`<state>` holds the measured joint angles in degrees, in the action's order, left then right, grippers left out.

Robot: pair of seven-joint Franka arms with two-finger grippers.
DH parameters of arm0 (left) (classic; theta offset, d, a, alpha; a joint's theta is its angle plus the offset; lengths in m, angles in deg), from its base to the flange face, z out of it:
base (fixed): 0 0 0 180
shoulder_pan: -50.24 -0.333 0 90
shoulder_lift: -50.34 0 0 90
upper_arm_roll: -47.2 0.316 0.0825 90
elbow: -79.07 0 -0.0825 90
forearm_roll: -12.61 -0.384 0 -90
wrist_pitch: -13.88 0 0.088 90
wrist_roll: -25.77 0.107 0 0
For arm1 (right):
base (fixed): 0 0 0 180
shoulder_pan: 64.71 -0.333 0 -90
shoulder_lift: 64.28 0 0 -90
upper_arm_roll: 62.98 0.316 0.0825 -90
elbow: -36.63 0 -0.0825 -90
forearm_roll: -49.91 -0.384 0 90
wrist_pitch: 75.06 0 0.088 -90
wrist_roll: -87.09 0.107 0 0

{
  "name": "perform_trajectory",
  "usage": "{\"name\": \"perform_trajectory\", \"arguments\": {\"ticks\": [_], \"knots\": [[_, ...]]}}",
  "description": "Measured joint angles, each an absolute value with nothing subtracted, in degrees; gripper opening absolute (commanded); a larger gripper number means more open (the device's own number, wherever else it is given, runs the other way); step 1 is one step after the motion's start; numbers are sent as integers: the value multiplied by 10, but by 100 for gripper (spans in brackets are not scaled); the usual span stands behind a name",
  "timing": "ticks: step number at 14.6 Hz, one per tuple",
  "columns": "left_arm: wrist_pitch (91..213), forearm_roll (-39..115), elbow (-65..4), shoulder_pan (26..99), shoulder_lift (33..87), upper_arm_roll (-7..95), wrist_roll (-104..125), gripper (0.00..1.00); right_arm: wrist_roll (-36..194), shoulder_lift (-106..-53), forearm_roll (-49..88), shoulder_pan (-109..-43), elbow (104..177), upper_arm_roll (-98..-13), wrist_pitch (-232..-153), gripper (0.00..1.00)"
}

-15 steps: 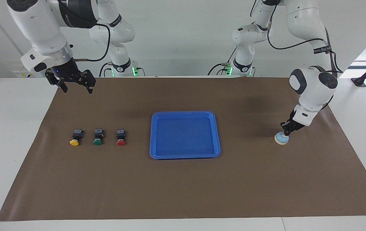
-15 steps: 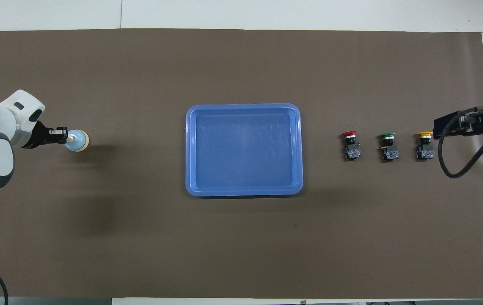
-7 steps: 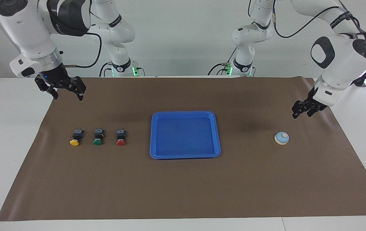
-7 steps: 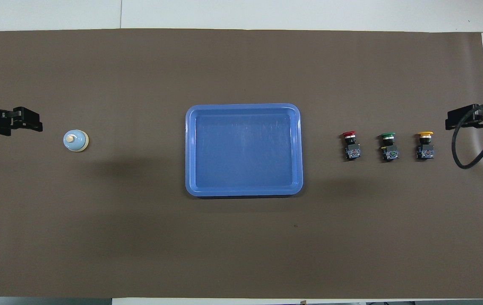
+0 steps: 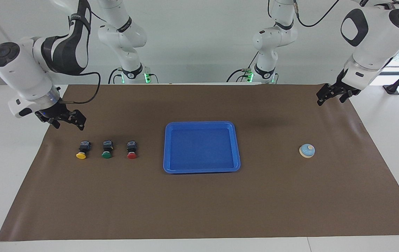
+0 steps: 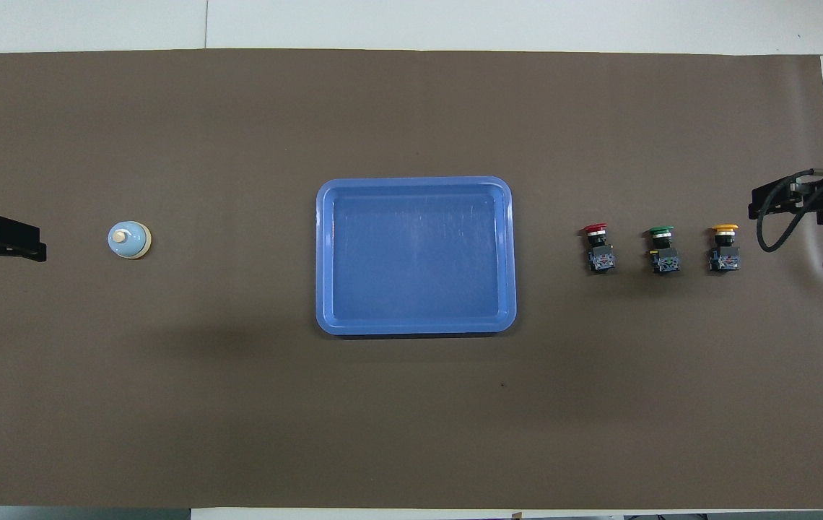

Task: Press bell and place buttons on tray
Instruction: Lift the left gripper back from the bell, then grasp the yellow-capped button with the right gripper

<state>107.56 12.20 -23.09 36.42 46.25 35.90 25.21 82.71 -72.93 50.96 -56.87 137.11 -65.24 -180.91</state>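
Three push buttons lay in a row on the brown mat toward the right arm's end of the table, well clear of every mat edge: a yellow button point(image 5: 81, 150), a green button point(image 5: 106, 149) and a red button point(image 5: 131, 149), each on its side with its cap pointing away from the robots. They looked small, light and rigid; the smooth round caps would probably slip, so the squared black bodies seemed the better place to pinch. One empty blue tray point(image 5: 165, 147) sat at the middle of the mat, stiff plastic with a raised rim. One light-blue call bell point(image 5: 307, 151) stood upright toward the left arm's end, a hard dome with a cream knob, meant to be pushed from above rather than gripped. The right gripper point(image 5: 65, 120) hung empty with fingers spread, over the mat's edge near the yellow button. The left gripper point(image 5: 335, 93), also empty and released, hovered over the mat edge at the left arm's end, well apart from the bell.
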Motion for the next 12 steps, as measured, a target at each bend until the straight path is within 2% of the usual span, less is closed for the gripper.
{"name": "perform_trajectory", "arguments": {"ticks": [3, 7, 12], "knots": [[1061, 122, -234, 368, 449, 357, 252, 100, 806, -751, 509, -562, 1390, -652, -1854, 100], [1054, 122, -240, 380, 452, 357, 252, 100, 790, -754, 509, -561, 1440, -652, -1898, 100], [1014, 122, -174, 385, 489, 344, 253, 100, 751, -752, 509, -546, 1500, -653, -1955, 100]]}}
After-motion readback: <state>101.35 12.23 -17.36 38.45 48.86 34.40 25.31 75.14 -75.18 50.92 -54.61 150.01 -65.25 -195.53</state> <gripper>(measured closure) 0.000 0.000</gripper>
